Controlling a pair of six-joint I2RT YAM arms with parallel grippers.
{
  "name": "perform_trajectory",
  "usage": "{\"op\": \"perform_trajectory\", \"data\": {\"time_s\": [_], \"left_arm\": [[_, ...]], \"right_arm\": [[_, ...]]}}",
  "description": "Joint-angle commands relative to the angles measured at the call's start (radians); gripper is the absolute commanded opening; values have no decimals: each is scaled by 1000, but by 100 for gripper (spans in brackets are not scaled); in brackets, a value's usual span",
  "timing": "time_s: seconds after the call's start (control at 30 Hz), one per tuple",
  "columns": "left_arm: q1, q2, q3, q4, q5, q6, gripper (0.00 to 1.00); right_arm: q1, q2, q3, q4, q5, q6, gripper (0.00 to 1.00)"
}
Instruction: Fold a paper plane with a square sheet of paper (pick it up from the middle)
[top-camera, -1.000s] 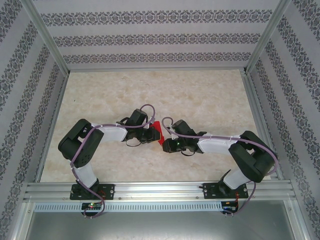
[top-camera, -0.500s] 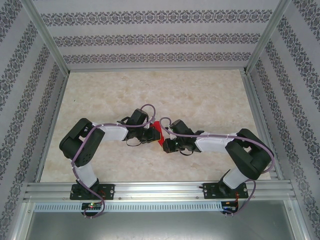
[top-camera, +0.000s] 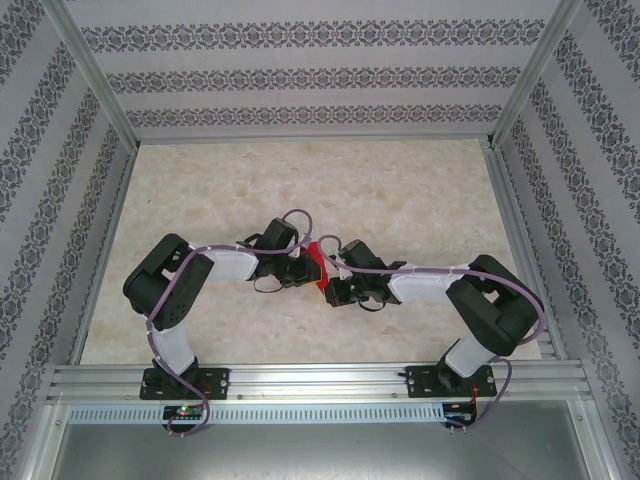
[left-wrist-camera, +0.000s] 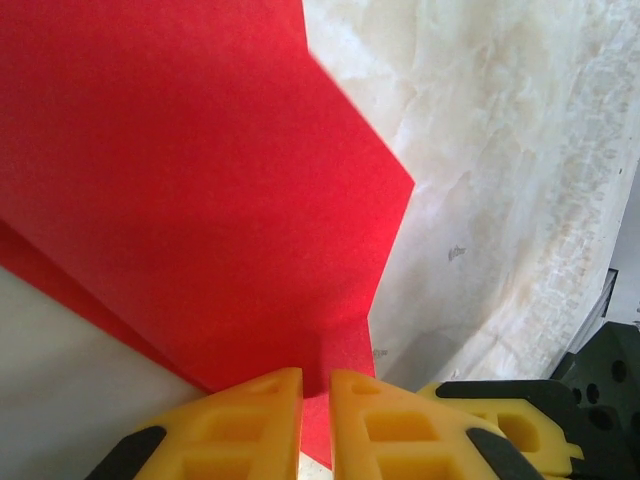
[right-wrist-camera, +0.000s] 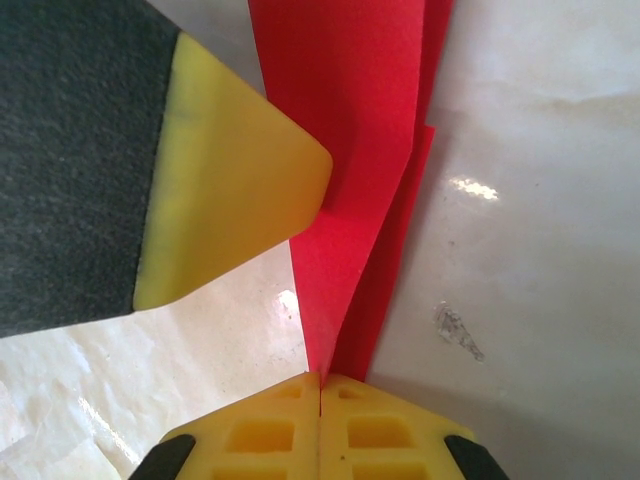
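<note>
Right wrist, creased red paper (right-wrist-camera: 355, 150), glossy marbled table (right-wrist-camera: 540, 250)

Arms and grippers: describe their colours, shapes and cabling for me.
The left arm and right arm each have black joint housings, a white middle link and a looping mauve cable. The left gripper and right gripper carry yellow plastic fingers with rectangular recesses and black trim.

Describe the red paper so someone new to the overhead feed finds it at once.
Look at the pale marble table, near its middle, where the left arm and right arm meet tip to tip. The folded paper sits pinched between their tips. It is the only bright red thing, unlike the black and white arms beside it.
</note>
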Motion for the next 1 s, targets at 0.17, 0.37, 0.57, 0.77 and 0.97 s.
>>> {"op": "perform_trajectory", "data": {"time_s": [0.17, 0.37, 0.57, 0.77, 0.97], "left_arm": [[-10, 22, 25, -79, -54, 33, 15], [-10, 24, 26, -95, -67, 34, 15], [-9, 27, 29, -99, -68, 36, 15], [-10, 26, 27, -98, -67, 36, 15], [-10, 25, 23, -97, -65, 35, 15]], "right_arm": [[4, -38, 10, -34, 17, 27, 15], [8, -160, -3, -30, 49, 75, 20], [31, -101, 33, -16, 13, 74, 16], [34, -37, 50, 8, -22, 62, 13], [33, 20, 47, 30, -37, 67, 12]]}}
